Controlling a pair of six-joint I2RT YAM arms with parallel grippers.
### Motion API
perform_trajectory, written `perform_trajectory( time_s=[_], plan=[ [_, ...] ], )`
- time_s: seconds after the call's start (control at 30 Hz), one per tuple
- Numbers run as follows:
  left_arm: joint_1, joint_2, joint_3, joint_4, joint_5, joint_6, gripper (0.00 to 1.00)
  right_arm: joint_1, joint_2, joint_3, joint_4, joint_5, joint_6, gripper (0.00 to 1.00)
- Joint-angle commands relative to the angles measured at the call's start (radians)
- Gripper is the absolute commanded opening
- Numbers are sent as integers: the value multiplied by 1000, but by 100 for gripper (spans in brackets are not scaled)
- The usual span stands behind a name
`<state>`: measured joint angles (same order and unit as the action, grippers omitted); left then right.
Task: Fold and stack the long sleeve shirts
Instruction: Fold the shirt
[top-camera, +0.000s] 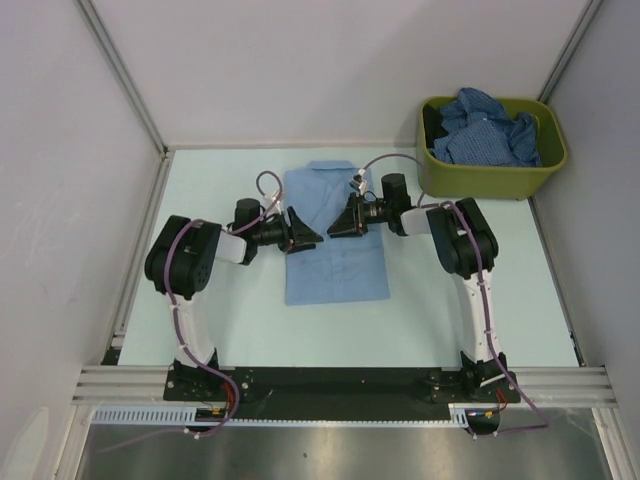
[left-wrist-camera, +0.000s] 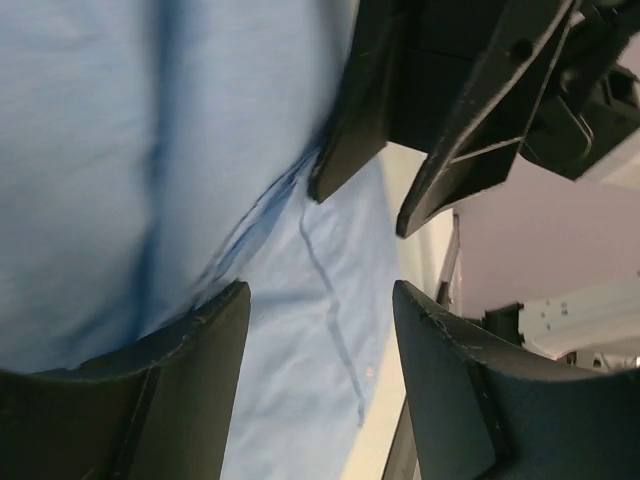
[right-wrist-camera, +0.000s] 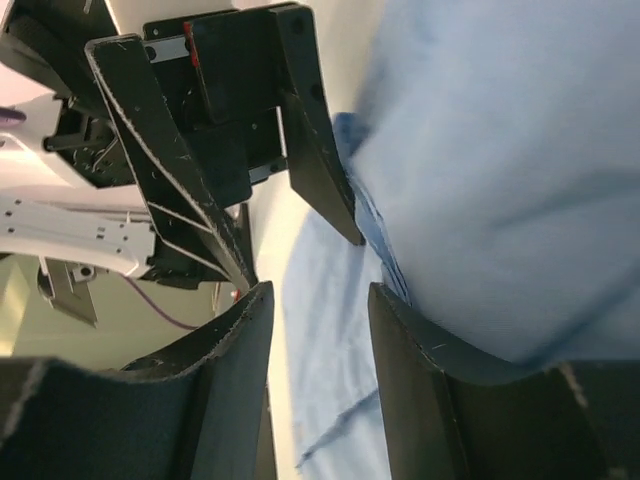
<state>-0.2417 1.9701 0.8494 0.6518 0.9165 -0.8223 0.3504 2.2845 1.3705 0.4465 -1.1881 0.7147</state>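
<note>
A plain light blue long sleeve shirt (top-camera: 335, 275) lies flat on the table, sleeves folded in, collar at the far end. My left gripper (top-camera: 308, 238) and right gripper (top-camera: 340, 228) face each other tip to tip over the shirt's middle, both open. In the left wrist view my gripper (left-wrist-camera: 320, 300) is open over the blue cloth (left-wrist-camera: 100, 150), with the other gripper's fingers (left-wrist-camera: 470, 150) just ahead. In the right wrist view my gripper (right-wrist-camera: 320, 295) is open, and a fold of the shirt (right-wrist-camera: 520, 150) bulges against one finger (right-wrist-camera: 420, 360). Several darker blue patterned shirts (top-camera: 490, 125) lie heaped in the bin.
The olive-green plastic bin (top-camera: 490, 178) stands at the far right corner of the pale table (top-camera: 220, 320). White walls with metal rails enclose the table on the left, back and right.
</note>
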Motion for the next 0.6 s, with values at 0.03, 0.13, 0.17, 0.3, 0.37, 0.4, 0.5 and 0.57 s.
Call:
perform_trajectory(
  time_s=[0.03, 0.13, 0.17, 0.3, 0.37, 0.4, 0.5, 0.57],
  plan=[
    [38, 49, 19, 0, -105, -12, 67, -48, 102, 64, -12, 48, -27, 48],
    [67, 52, -3, -46, -111, 1, 67, -67, 105, 72, -119, 87, -124, 48],
    [79, 35, -9, -66, -113, 15, 67, -70, 95, 68, -140, 94, -139, 48],
    [105, -29, -52, -92, -55, 84, 67, -71, 21, 53, -235, 122, -237, 50],
    [105, -89, -61, -98, -16, 126, 67, -67, -38, 50, -293, 114, -311, 51],
    [104, -120, -76, -100, 11, 171, 68, -56, -104, 52, -327, 120, -345, 51],
    [75, -304, -157, -141, 24, 218, 71, -31, -212, 30, -483, 116, -454, 53],
    [27, -402, -225, -198, 54, 213, 71, -5, -336, -83, -479, 90, -433, 56]
  ],
)
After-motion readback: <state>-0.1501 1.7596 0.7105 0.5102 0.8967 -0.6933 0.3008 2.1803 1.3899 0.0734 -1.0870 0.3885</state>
